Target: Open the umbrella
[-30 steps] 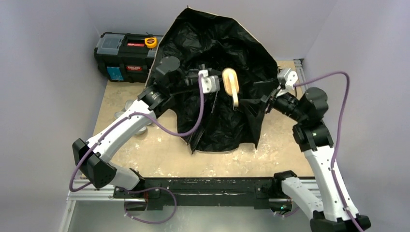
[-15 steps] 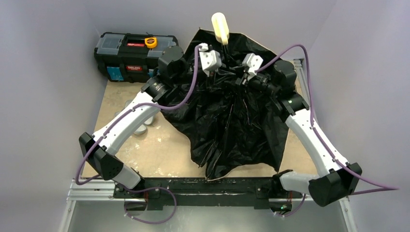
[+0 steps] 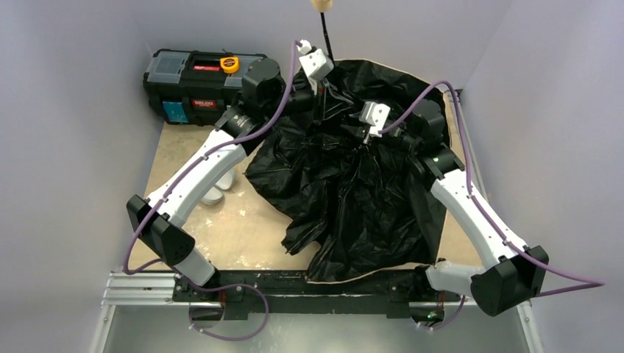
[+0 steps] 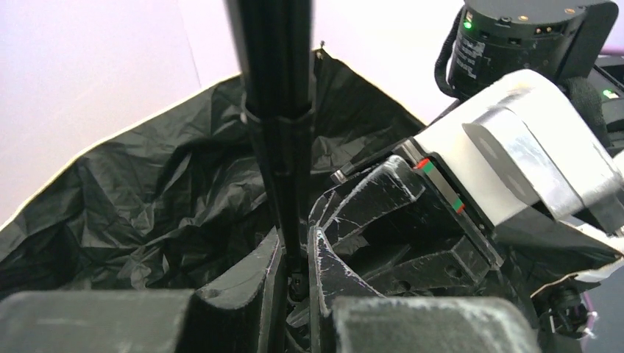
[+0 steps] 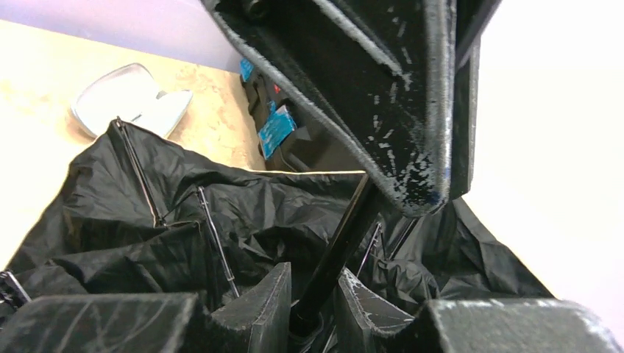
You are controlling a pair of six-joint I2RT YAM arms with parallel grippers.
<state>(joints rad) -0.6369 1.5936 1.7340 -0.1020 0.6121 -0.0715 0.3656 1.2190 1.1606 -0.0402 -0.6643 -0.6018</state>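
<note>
The umbrella (image 3: 353, 198) lies with its crinkled black lining up, spread over the right half of the table. Its thin black shaft (image 3: 324, 37) rises to the pale handle (image 3: 321, 4) at the top edge of the view. My left gripper (image 3: 324, 87) is shut on the shaft (image 4: 276, 110), its fingertips (image 4: 324, 265) pressed against it. My right gripper (image 3: 352, 126) sits lower on the same shaft (image 5: 346, 228), near the ribs. Its fingers (image 5: 265, 301) stand close on both sides of the shaft. The two grippers nearly touch.
A black toolbox (image 3: 195, 84) with a yellow tape measure (image 3: 229, 64) on it stands at the back left. A limp pale sleeve (image 3: 217, 187) lies under my left arm. Walls close in on the left, back and right.
The shaft swung upward and away, lifting the handle to the top of the view. My right gripper moved a little and began closing around the shaft. The canopy spread toward the near edge.
</note>
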